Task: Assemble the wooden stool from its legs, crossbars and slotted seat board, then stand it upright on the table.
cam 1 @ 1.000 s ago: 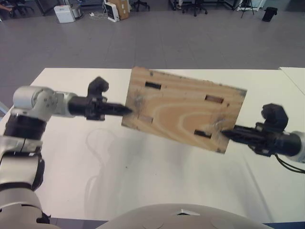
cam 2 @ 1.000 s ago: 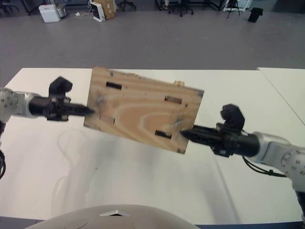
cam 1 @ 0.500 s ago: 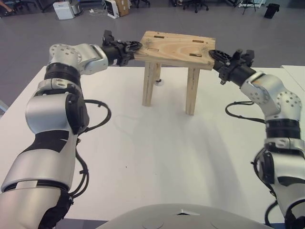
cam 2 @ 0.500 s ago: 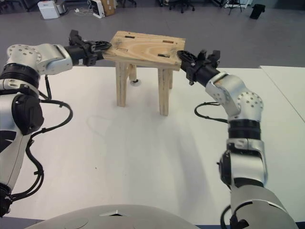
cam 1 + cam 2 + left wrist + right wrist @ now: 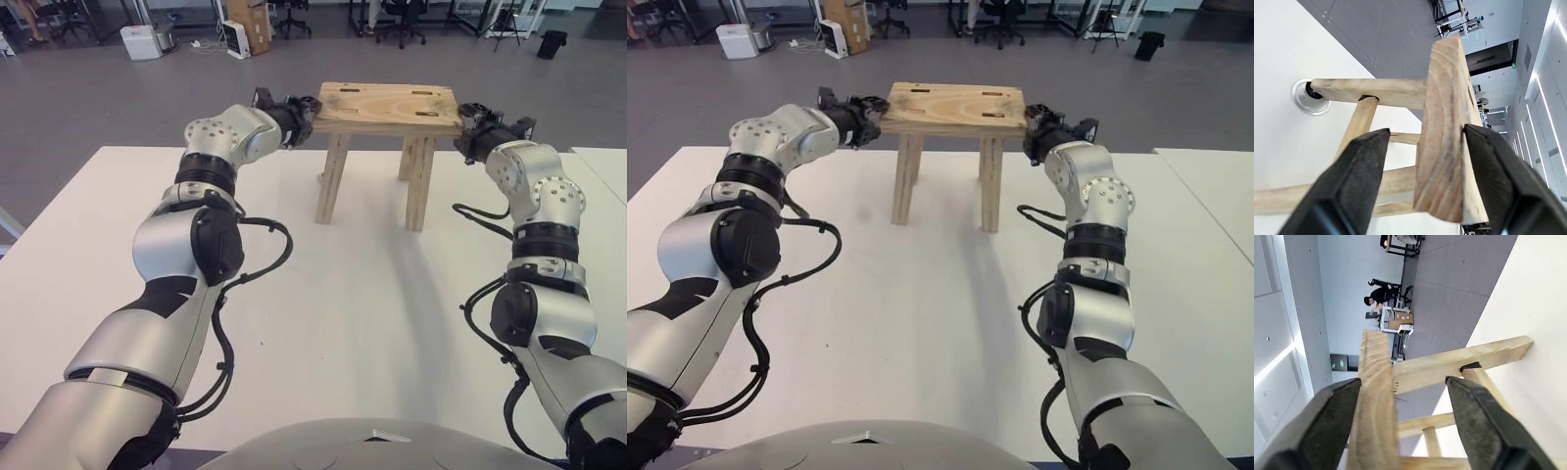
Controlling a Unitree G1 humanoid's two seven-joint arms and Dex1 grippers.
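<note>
Left tool (image 5: 310, 106) and right tool (image 5: 462, 120) are held far forward, both parted.

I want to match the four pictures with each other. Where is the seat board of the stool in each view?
Left eye view: seat board at top centre, flat on the legs.
Right eye view: top centre again.
Left wrist view: edge-on, between the fingers of the left gripper.
Right wrist view: edge-on, between the fingers of the right gripper.
Shared landmark: the legs under the board.
</note>
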